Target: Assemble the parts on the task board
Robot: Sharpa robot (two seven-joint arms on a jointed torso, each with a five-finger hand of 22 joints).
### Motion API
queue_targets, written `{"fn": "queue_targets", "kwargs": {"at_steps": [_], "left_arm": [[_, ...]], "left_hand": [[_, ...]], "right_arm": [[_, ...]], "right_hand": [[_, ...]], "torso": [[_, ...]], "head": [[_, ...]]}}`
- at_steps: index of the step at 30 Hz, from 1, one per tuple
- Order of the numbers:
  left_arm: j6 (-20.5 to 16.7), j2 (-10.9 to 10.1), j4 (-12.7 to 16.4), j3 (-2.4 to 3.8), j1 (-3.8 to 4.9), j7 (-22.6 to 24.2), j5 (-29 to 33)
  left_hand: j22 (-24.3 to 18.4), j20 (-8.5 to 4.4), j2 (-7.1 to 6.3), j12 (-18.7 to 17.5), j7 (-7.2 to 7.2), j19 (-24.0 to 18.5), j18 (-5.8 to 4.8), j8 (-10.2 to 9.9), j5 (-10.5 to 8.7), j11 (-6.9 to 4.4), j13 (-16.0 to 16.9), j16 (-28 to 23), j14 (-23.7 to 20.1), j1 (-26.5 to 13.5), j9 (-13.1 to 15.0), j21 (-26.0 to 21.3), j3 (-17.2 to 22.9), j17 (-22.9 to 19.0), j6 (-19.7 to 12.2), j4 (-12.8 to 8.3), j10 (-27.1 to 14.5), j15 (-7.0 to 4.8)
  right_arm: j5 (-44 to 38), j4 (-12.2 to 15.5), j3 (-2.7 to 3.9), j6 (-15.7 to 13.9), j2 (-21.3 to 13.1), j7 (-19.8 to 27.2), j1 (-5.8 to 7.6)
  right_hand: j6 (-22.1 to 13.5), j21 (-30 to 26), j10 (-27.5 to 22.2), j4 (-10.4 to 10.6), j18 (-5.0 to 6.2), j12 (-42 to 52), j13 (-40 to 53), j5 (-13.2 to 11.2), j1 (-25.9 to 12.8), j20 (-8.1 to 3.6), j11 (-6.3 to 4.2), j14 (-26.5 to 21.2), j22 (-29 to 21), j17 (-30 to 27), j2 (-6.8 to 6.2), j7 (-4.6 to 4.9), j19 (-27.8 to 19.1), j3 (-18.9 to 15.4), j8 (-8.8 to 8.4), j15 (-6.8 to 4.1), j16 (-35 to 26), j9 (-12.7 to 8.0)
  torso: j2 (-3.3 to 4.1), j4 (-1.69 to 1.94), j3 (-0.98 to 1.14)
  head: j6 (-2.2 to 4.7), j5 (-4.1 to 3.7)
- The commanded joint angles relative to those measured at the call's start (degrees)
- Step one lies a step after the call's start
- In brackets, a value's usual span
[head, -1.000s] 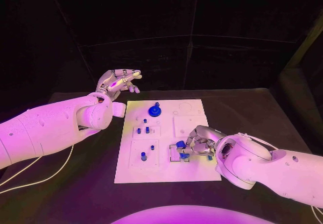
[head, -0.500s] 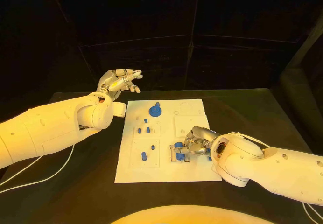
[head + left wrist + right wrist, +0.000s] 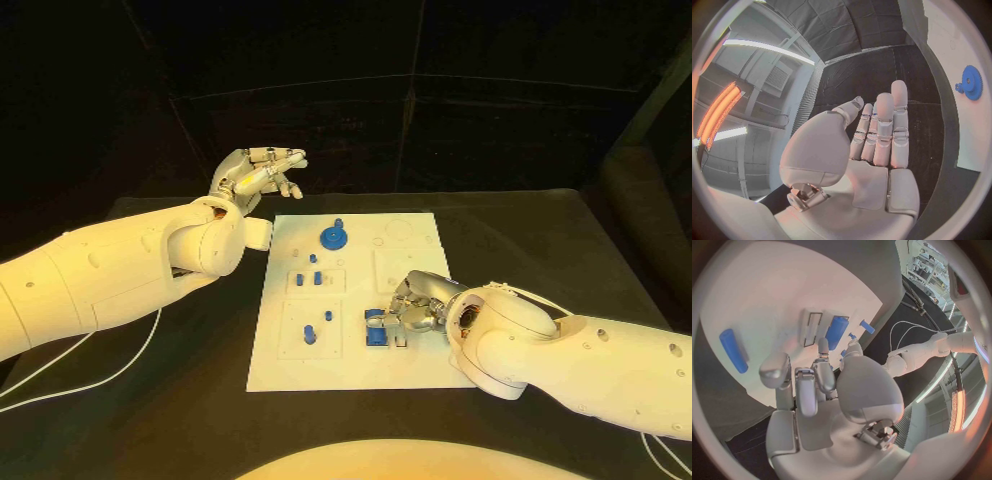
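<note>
Head view | no legible writing | left hand (image 3: 260,175) raised, holding nothing | right hand (image 3: 411,305) fingers on blue part (image 3: 378,330) on task board (image 3: 418,375)

No readable text, labels, brands, numbers or signs appear on anything.

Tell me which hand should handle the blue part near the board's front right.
Right. The right hand is already at that blue part on the task board; the left hand is raised beyond the board's far edge, holding nothing.
</note>
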Motion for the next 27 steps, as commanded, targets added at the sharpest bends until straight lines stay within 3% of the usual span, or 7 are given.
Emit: {"fn": "queue_targets", "kwargs": {"at_steps": [1, 5, 8, 15, 21, 25, 27], "left_arm": [[0.59, 0.05, 0.02, 0.05, 0.09, 0.19, 0.07], [0.59, 0.03, 0.02, 0.05, 0.09, 0.18, 0.07], [0.59, 0.0, 0.04, 0.05, 0.09, 0.18, 0.07], [0.55, -0.15, 0.09, 0.05, 0.09, 0.19, 0.07], [0.53, -0.27, 0.1, 0.04, 0.09, 0.21, 0.07], [0.53, -0.31, 0.1, 0.04, 0.09, 0.22, 0.07], [0.51, -0.31, 0.1, 0.04, 0.09, 0.22, 0.07]], "left_hand": [[-0.07, 0.12, -0.04, 0.2, -0.05, -0.14, 0.75, 0.4, -0.02, 0.09, -0.04, -0.02, -0.53, 0.4, -0.08, -0.26, -0.24, -0.09, -0.42, -0.02, -0.29, 0.0], [-0.07, 0.12, -0.04, 0.2, -0.05, -0.14, 0.75, 0.4, -0.02, 0.09, -0.04, -0.02, -0.53, 0.4, -0.08, -0.26, -0.24, -0.09, -0.42, -0.02, -0.29, 0.0], [-0.07, 0.12, -0.04, 0.2, -0.05, -0.14, 0.75, 0.4, -0.02, 0.09, -0.04, -0.02, -0.53, 0.4, -0.08, -0.26, -0.24, -0.09, -0.42, -0.02, -0.29, 0.0], [-0.07, 0.12, -0.04, 0.2, -0.05, -0.14, 0.75, 0.4, -0.02, 0.09, -0.04, -0.02, -0.53, 0.4, -0.08, -0.26, -0.24, -0.09, -0.42, -0.02, -0.29, 0.0], [-0.07, 0.12, -0.04, 0.2, -0.05, -0.14, 0.75, 0.4, -0.02, 0.09, -0.04, -0.02, -0.53, 0.4, -0.08, -0.26, -0.24, -0.09, -0.42, -0.02, -0.29, 0.0], [-0.07, 0.12, -0.04, 0.2, -0.05, -0.14, 0.75, 0.4, -0.02, 0.09, -0.04, -0.02, -0.53, 0.4, -0.08, -0.26, -0.24, -0.09, -0.42, -0.02, -0.29, 0.0], [-0.07, 0.12, -0.04, 0.2, -0.05, -0.14, 0.75, 0.4, -0.02, 0.09, -0.04, -0.02, -0.53, 0.4, -0.08, -0.26, -0.24, -0.09, -0.42, -0.02, -0.29, 0.0]], "right_arm": [[-0.64, -0.02, 0.03, 0.62, 0.04, 0.06, 0.06], [-1.05, -0.11, 0.03, 0.23, -0.02, -0.07, 0.06], [-1.39, -0.02, 0.03, -0.27, -0.22, 0.0, 0.06], [-1.71, 0.94, 0.03, -1.36, -1.68, 1.78, 0.06], [-1.27, 3.19, 0.03, -3.88, -5.02, 5.55, 0.07], [0.34, 5.19, 0.04, -5.8, -9.06, 7.87, 0.11], [0.84, 5.69, 0.05, -6.15, -11.09, 8.04, 0.12]], "right_hand": [[-0.27, -0.37, -0.02, 0.06, -0.86, -0.41, -0.08, -3.91, -2.96, 0.25, 0.13, 6.06, 0.07, 15.08, -2.51, 0.32, 0.11, 2.81, -0.2, 0.19, 0.14, 0.22], [-0.54, -0.62, -0.5, 0.23, -0.69, -1.32, -0.8, -6.85, -7.19, -0.04, -0.01, 6.06, -0.32, 15.08, -7.25, 0.29, -0.14, 7.0, -0.25, -0.09, 0.14, 0.53], [-0.72, -0.76, -0.67, 0.27, -0.68, -1.62, -1.02, -7.14, -8.26, -0.02, 0.07, 6.06, -0.55, 15.08, -8.07, 0.31, -0.27, 7.66, -0.28, -0.02, 0.14, 0.65], [-0.94, -0.88, -0.68, -0.2, -0.65, -1.66, -0.95, -2.15, -3.52, -0.05, 0.01, 6.06, -0.55, 15.08, -4.91, 0.28, -0.32, 9.83, -0.2, -0.14, 0.14, 1.01], [-1.5, -1.08, -0.89, -0.81, -0.66, -1.97, -1.1, 0.79, 2.12, 0.41, 0.43, 6.06, -0.74, 15.08, -3.6, 0.67, -0.45, 9.36, -0.55, 0.5, 0.14, 1.14], [-3.13, -1.14, -1.02, -1.54, -0.65, -2.06, -1.12, 3.56, 5.48, 0.72, 0.96, 6.06, -0.73, 15.08, -2.69, 1.37, -0.48, 9.19, -2.08, 0.89, 0.14, 0.57], [-4.75, -1.22, -2.12, -1.77, -0.65, -4.07, -2.95, 4.18, 6.43, 0.92, 1.38, 6.06, -0.87, 15.08, -2.41, 1.96, -0.56, 8.99, -3.59, 1.04, 0.14, -0.06]], "torso": [[-0.04, -0.02, 0.0], [-0.02, -0.03, -0.02], [-0.03, -0.01, -0.01], [-0.01, -0.07, 0.04], [-0.05, -0.2, 0.08], [-0.07, -0.18, 0.02], [-0.05, -0.14, 0.01]], "head": [[-0.05, 0.05], [-0.03, 0.07], [-0.05, 0.08], [0.05, 0.07], [0.15, 0.08], [0.32, -0.58], [0.48, -1.32]]}}
